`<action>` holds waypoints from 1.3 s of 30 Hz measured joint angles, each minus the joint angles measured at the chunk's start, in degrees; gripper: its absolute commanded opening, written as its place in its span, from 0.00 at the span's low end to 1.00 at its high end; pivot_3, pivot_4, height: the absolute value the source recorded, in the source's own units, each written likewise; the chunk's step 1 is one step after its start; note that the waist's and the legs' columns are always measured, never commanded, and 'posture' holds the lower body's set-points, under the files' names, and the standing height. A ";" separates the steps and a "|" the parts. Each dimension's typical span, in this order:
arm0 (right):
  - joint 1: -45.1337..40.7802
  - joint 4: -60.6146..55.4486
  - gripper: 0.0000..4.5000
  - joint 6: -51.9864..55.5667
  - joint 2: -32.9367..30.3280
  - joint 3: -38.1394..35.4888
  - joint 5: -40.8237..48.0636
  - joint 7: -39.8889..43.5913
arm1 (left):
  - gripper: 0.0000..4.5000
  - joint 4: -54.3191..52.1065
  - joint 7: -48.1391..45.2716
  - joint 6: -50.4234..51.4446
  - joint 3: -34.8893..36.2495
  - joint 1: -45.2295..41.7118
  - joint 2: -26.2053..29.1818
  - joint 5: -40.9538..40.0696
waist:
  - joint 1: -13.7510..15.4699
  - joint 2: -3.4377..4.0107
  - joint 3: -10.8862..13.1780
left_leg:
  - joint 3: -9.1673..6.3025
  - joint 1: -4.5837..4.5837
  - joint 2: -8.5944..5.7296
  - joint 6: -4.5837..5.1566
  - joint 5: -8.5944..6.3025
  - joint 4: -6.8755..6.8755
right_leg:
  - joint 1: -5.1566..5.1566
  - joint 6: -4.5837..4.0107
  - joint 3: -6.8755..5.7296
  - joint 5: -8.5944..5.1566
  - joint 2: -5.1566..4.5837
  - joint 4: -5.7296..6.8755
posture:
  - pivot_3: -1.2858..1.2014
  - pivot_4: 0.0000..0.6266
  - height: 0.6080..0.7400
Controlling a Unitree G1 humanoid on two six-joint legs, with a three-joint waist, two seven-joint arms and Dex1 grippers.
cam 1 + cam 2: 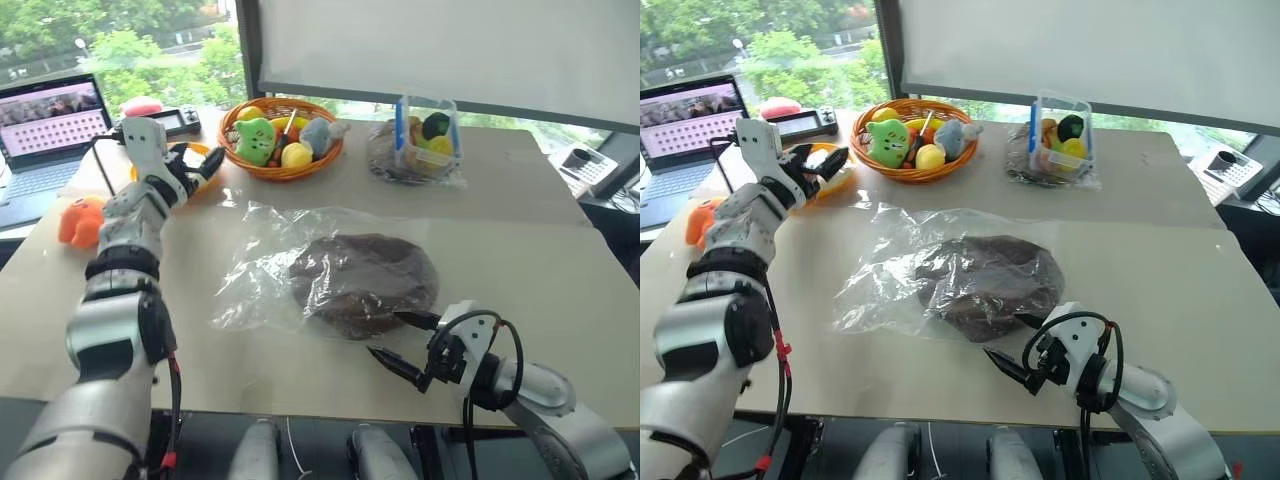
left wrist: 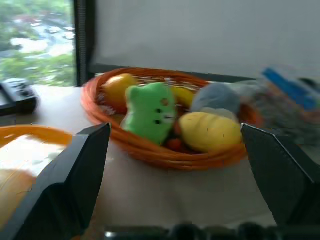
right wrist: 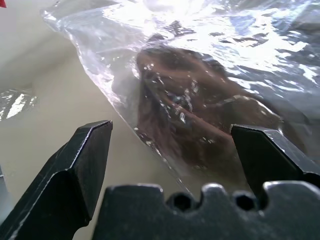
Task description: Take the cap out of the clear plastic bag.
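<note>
So the cap (image 1: 365, 283) is sitting inside the clear plastic bag (image 1: 262, 268), mid-table (image 1: 520, 230), with my right gripper (image 1: 402, 342) just in front of the bag's near edge. My left gripper (image 1: 205, 163) is up over the far left, fruit basket (image 1: 282, 137) right beside it. Behind the bag on the right there's the rigid box (image 1: 427, 132), and a laptop (image 1: 52, 125) at the far left.

Cap (image 1: 365, 283): dark brown soft fabric, low rounded dome, lies flat, fully enclosed in the bag. Centre of frame, slightly right.
Clear plastic bag (image 1: 262, 268): thin transparent film, wrinkled and glossy, lies flat on the tabletop (image 1: 520, 250); loose empty film spreads left of the cap.
</note>
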 measured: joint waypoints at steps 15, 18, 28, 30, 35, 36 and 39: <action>-12.73 2.71 1.00 2.66 2.68 3.24 4.87 3.72 | 0.99 -37.45 -30.22 26.38 2.72 43.85 31.19 -12.51 | -0.79 0.08 0.06 | 0.10 0.40 0.43 0.01 0.02 -0.16 | 0.05 -0.56 -0.25 -0.16 0.13 0.06 | 0.52 0.24 1.00; -21.23 8.70 1.00 2.67 6.54 9.72 3.54 5.78 | 0.99 -41.45 -30.16 26.95 8.49 51.24 32.28 -13.77 | -1.05 0.14 0.11 | 0.19 0.38 0.40 0.01 0.02 -0.20 | 0.00 -0.56 -0.24 -0.16 0.02 0.07 | 0.52 0.24 1.00; -35.70 22.49 1.00 5.62 17.90 22.58 2.52 15.00 | 0.99 -53.48 -28.36 31.18 15.90 63.50 30.49 -17.75 | -1.03 0.16 0.13 | 0.14 0.38 0.43 0.01 0.02 -0.22 | -0.03 -0.59 -0.33 -0.15 0.04 0.14 | 0.52 0.24 1.00; -37.86 25.46 1.00 5.89 20.23 23.63 2.30 16.06 | 0.99 -54.02 -28.34 31.36 16.57 64.76 30.50 -18.00 | -1.03 0.18 0.14 | 0.13 0.39 0.43 0.01 0.02 -0.21 | -0.02 -0.59 -0.35 -0.14 0.03 0.14 | 0.52 0.24 1.00; -42.15 32.98 1.00 5.65 26.74 26.51 -1.58 14.84 | 0.99 -55.07 -28.35 31.37 17.41 66.28 30.64 -18.02 | -1.15 0.22 0.17 | 0.12 0.42 0.45 0.00 0.02 -0.24 | -0.06 -0.62 -0.43 -0.14 0.03 0.17 | 0.52 0.24 1.00; -43.11 34.79 1.00 4.80 28.26 27.61 -3.21 14.05 | 0.99 -55.22 -28.27 31.37 17.42 66.20 30.67 -18.05 | -1.28 0.24 0.18 | 0.12 0.40 0.46 0.00 0.02 -0.24 | -0.09 -0.64 -0.49 -0.13 0.02 0.19 | 0.52 0.24 1.00; -45.89 39.91 1.00 0.43 32.05 31.27 -9.50 11.75 | 0.99 -55.47 -28.01 31.39 17.43 66.12 30.71 -18.19 | -1.53 0.32 0.23 | 0.12 0.38 0.47 0.00 0.02 -0.25 | -0.19 -0.67 -0.62 -0.11 -0.01 0.22 | 0.52 0.24 1.00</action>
